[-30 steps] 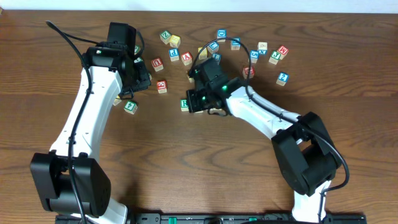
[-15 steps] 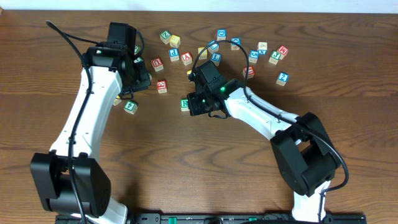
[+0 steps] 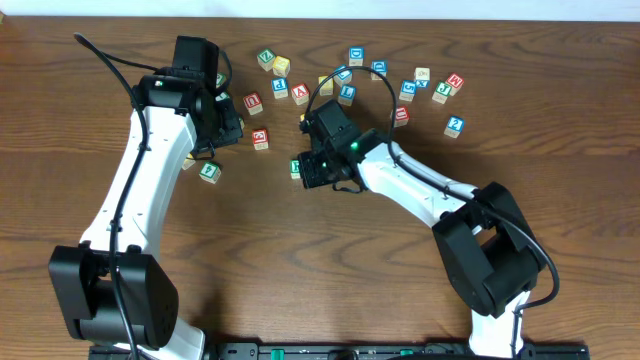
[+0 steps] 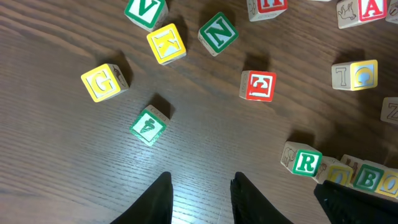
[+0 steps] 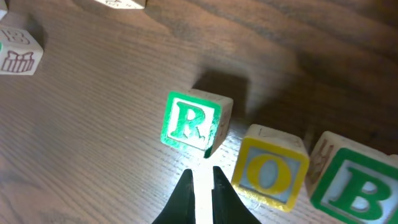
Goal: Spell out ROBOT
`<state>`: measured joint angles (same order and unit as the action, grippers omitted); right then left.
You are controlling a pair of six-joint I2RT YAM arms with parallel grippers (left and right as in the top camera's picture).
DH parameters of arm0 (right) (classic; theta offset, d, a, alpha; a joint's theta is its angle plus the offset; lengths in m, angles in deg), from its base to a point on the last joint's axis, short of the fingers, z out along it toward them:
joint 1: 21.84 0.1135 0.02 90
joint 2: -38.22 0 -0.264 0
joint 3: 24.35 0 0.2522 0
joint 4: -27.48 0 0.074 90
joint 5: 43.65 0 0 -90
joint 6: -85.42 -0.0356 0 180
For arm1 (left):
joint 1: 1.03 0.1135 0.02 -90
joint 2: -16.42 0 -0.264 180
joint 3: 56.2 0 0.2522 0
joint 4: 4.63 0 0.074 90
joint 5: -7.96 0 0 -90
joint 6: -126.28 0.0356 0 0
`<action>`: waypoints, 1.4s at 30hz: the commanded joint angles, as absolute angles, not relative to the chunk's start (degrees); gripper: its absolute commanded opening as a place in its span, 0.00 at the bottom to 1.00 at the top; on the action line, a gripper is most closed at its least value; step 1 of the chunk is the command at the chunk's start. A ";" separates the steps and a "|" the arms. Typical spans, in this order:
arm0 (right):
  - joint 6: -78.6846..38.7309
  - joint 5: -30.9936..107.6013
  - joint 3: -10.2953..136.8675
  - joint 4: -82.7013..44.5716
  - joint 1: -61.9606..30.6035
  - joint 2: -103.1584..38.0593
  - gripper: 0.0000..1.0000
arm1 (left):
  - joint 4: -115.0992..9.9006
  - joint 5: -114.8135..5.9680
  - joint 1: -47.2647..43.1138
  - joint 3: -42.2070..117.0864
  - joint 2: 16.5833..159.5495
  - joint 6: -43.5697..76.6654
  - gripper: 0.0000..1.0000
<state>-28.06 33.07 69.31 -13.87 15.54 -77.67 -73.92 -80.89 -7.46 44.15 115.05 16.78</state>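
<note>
Three cubes, R [image 5: 193, 124], O [image 5: 270, 171] and B [image 5: 348, 186], stand in a row near the middle of the bench [image 3: 300, 260], the right gripper [image 5: 200, 186] has its jaws closed and empty just beside R, the left gripper [image 4: 200, 199] has its jaws open and empty, so squaring R against O seems the step in hand

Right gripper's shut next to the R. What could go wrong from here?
1. R sits skewed, out of line with O and B; a nudge from the shut right gripper may twist it more.
2. Pushing R sideways could shove O into B and shift both.
</note>
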 commanded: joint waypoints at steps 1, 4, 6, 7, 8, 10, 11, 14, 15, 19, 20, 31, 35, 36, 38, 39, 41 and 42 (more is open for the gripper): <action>-28.61 33.90 69.83 -14.42 16.02 -79.29 0.05 | -74.29 -81.81 -7.22 43.91 115.46 16.47 0.31; -29.40 33.99 69.83 -14.92 16.07 -80.30 0.05 | -74.31 -81.81 -7.22 43.91 115.46 16.47 0.31; -29.40 33.99 69.83 -15.01 16.07 -80.32 0.06 | -74.40 -81.81 -7.22 43.91 115.46 16.49 0.31; -29.40 34.01 69.83 -15.01 16.07 -80.32 0.06 | -74.42 -81.81 -7.22 43.91 115.46 16.49 0.31; -29.40 33.99 69.83 -15.01 16.07 -80.32 0.05 | -74.42 -81.81 -7.22 43.91 115.46 16.47 0.31; -29.40 34.03 69.83 -14.99 16.07 -80.32 0.06 | -74.40 -81.81 -7.22 43.91 115.46 16.47 0.31; -29.40 34.12 69.83 -14.94 16.07 -80.32 0.06 | -74.40 -81.81 -7.22 43.91 115.46 16.47 0.31; -29.40 35.30 69.83 -14.84 16.07 -80.32 0.06 | -74.40 -81.81 -7.22 43.91 115.46 16.49 0.31; -29.40 35.36 69.83 -14.77 16.07 -80.32 0.06 | -74.40 -81.81 -7.22 43.91 115.46 16.47 0.31; -29.38 35.89 69.83 -14.00 16.00 -80.32 0.06 | -74.40 -81.81 -7.22 43.91 115.46 16.49 0.31; -29.38 35.93 69.83 -13.87 15.96 -80.32 0.06 | -74.40 -81.81 -7.22 43.91 115.46 16.49 0.31; -29.40 37.00 69.83 -12.65 15.96 -80.32 0.05 | -74.40 -81.81 -7.22 43.91 115.46 16.49 0.31; -29.40 36.98 69.83 -12.69 15.96 -80.32 0.05 | -74.40 -81.81 -7.22 43.91 115.46 16.49 0.31; -29.40 36.98 69.85 -12.67 15.96 -80.32 0.05 | -74.42 -81.81 -7.22 43.91 115.46 16.49 0.31; -29.38 36.98 69.85 -12.63 15.98 -80.32 0.05 | -74.42 -81.81 -7.22 43.91 115.46 16.49 0.31; -29.38 36.89 69.90 -12.63 15.96 -80.30 0.05 | -74.42 -81.81 -7.22 43.91 115.46 16.49 0.31; -29.38 36.68 70.12 -12.63 15.96 -80.27 0.05 | -74.42 -81.81 -7.22 43.91 115.46 16.49 0.31; -29.31 36.30 70.38 -12.67 15.96 -80.14 0.04 | -74.42 -81.81 -7.22 43.91 115.46 16.49 0.31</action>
<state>-28.70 35.89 69.31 -12.74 15.59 -80.16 -74.10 -80.89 -7.46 44.15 115.05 16.78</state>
